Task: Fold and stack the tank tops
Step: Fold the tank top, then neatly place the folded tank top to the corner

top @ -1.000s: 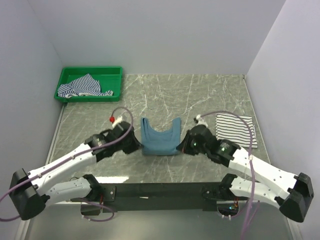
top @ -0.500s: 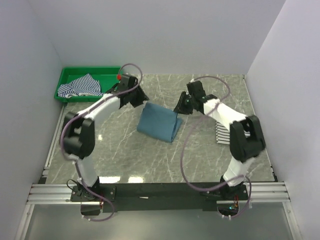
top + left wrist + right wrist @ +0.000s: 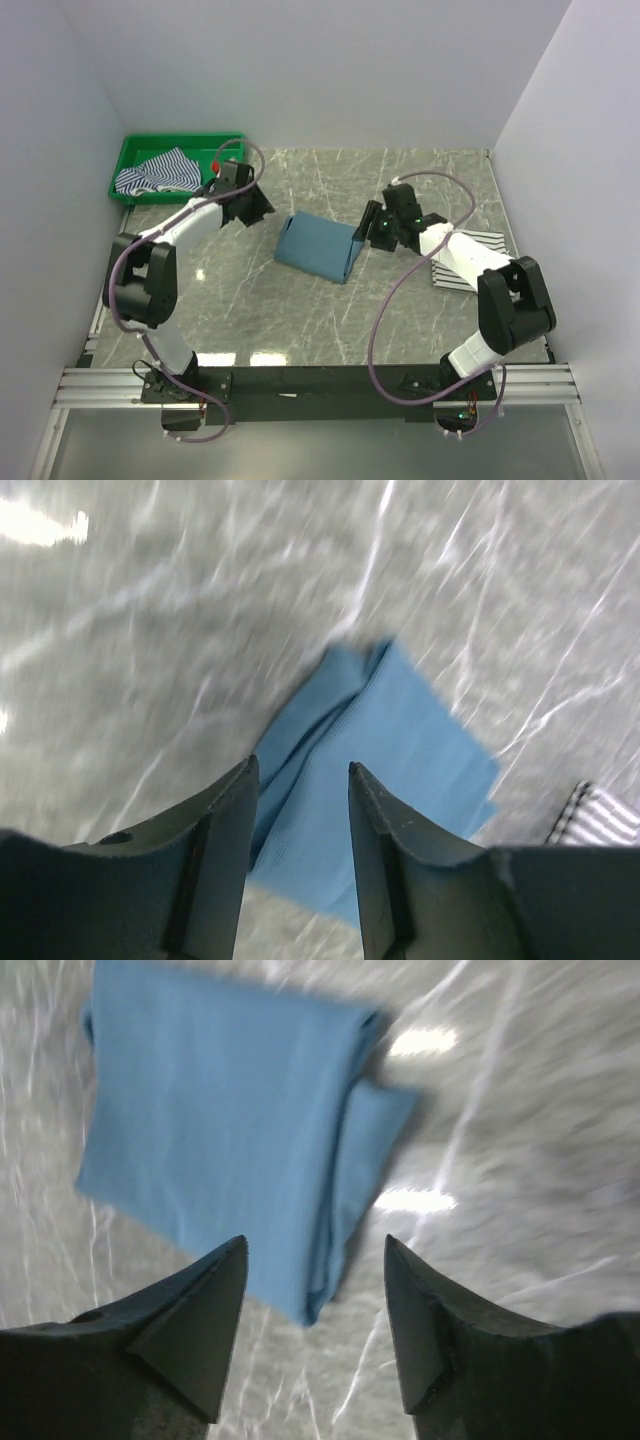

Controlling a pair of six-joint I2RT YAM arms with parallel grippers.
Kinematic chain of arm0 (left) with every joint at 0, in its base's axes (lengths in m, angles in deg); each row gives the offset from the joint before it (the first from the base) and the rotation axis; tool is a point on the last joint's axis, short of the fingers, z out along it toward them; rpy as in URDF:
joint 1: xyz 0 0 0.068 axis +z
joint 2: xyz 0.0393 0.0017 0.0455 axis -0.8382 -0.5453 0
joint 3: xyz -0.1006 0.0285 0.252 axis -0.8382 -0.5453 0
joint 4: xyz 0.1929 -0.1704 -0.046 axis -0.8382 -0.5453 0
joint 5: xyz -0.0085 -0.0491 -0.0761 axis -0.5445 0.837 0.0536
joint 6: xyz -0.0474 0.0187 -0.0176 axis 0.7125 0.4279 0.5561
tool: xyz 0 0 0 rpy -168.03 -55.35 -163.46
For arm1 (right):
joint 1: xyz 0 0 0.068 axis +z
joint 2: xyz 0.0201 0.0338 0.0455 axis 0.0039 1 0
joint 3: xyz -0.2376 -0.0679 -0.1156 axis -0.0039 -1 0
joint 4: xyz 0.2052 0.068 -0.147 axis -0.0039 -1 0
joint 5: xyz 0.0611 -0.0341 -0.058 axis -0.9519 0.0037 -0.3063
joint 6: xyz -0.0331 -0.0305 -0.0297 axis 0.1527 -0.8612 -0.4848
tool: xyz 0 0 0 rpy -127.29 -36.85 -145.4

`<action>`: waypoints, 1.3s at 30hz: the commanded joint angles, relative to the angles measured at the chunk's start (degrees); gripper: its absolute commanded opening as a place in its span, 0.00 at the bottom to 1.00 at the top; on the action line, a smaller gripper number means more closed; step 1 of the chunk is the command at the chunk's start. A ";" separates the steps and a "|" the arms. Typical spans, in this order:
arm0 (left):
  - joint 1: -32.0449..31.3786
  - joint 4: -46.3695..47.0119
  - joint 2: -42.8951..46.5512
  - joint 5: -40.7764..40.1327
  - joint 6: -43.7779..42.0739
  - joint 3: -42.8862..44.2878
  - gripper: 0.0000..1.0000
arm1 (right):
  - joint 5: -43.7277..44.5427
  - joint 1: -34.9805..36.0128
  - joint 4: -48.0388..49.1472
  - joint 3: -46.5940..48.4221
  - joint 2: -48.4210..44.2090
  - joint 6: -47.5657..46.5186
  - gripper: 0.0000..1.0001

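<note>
The plain teal tank top [image 3: 318, 247] lies folded in a rectangle mid-table, seen also in the left wrist view as teal cloth [image 3: 400, 720] and in the right wrist view [image 3: 220, 1130]. My left gripper [image 3: 255, 205] [image 3: 300, 770] hovers open just off its far left corner, holding nothing. My right gripper [image 3: 372, 228] [image 3: 315, 1245] stands open at its right edge, jaws empty. A white tank top with thin black stripes [image 3: 470, 262] [image 3: 600, 815] lies folded at the right, partly under my right arm. The blue-and-white striped tank top [image 3: 160, 172] lies crumpled in the tray.
A green plastic tray [image 3: 180, 141] sits at the far left corner of the marble table. White walls close in on the left, back and right. Both arms stretch far over the table, cables looping above them.
Both grippers carried the teal top's near edge over to the far side, folding it in half. They then opened, let go and drew slightly off to each side.
</note>
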 commanded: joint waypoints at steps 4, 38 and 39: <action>-1.79 5.14 3.26 -0.12 0.50 -9.55 0.50 | 1.18 4.48 5.79 -2.49 2.41 1.72 0.71; -17.43 13.93 7.20 7.35 9.64 -22.30 0.59 | 16.90 5.62 -6.77 4.36 6.12 -10.49 0.00; -17.44 13.76 8.43 7.79 9.73 -22.74 0.59 | 18.57 5.36 -7.56 4.10 5.33 -11.19 0.00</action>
